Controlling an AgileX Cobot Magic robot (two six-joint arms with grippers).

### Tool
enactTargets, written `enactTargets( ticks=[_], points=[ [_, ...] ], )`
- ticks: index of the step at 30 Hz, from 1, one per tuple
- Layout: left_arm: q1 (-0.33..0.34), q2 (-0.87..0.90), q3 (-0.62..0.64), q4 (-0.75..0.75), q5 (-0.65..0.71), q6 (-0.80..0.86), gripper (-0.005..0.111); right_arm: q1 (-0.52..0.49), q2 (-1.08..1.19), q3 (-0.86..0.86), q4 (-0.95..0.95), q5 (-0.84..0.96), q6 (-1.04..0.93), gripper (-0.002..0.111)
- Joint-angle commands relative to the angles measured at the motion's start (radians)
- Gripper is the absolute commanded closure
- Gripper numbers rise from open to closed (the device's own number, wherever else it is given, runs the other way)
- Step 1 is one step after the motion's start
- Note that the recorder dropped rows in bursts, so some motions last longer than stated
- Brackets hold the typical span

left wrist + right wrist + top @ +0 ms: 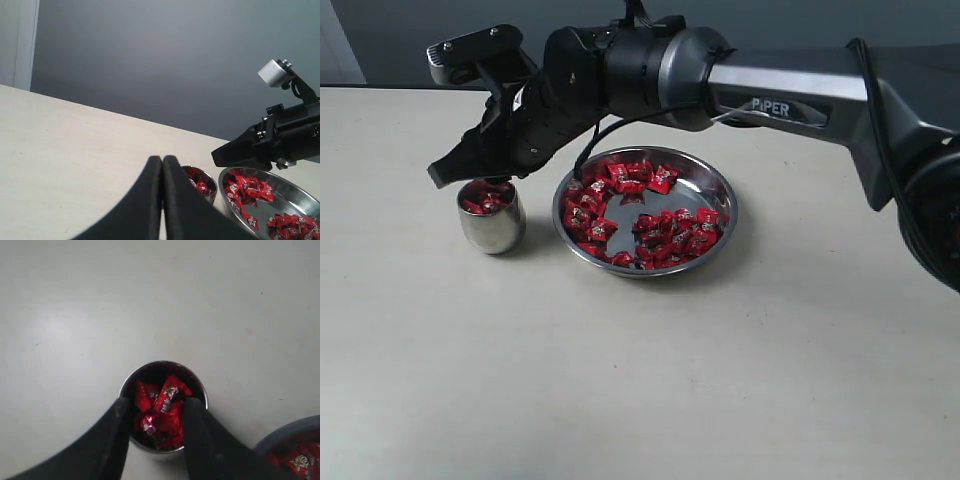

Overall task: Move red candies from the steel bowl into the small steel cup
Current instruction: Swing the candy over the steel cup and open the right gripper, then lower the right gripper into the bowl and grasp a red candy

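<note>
Shows small steel cup (165, 364) low centre of frame, on pale table (150, 295), holding several red candies (170, 390). Shows right gripper (157, 407) just above cup mouth, black fingers (112, 440) spread apart, one at each side of rim. Catches steel bowl (282, 437) edge at lower right corner, more red candies inside.

Soft, even light, fairly bright, seems to fall from overhead. In the exterior frame the steel bowl (715, 215) glints mildly and throws a faint shadow toward its lower right. Up close, the left gripper (162, 162) and right gripper (155, 407) look blurred.
</note>
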Motion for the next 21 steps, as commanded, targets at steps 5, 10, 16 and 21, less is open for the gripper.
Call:
enactTargets(
  ticks=[5,10,16,21],
  points=[
    [0.001,-0.005,0.004,-0.01,-0.004,-0.001,0.106,-0.042,-0.004,-0.002,-0.076,0.045,0.034,0.072],
    [0.001,-0.005,0.004,-0.01,-0.004,-0.001,0.106,-0.132,-0.004,-0.002,-0.125,0.162,0.122,0.072],
    [0.001,-0.005,0.004,-0.01,-0.004,-0.001,0.106,-0.209,0.016,0.0,-0.125,0.191,0.122,0.072],
    [0.001,-0.005,0.004,-0.01,-0.004,-0.001,0.106,-0.22,0.082,0.0,-0.188,0.173,0.122,0.072]
  ],
)
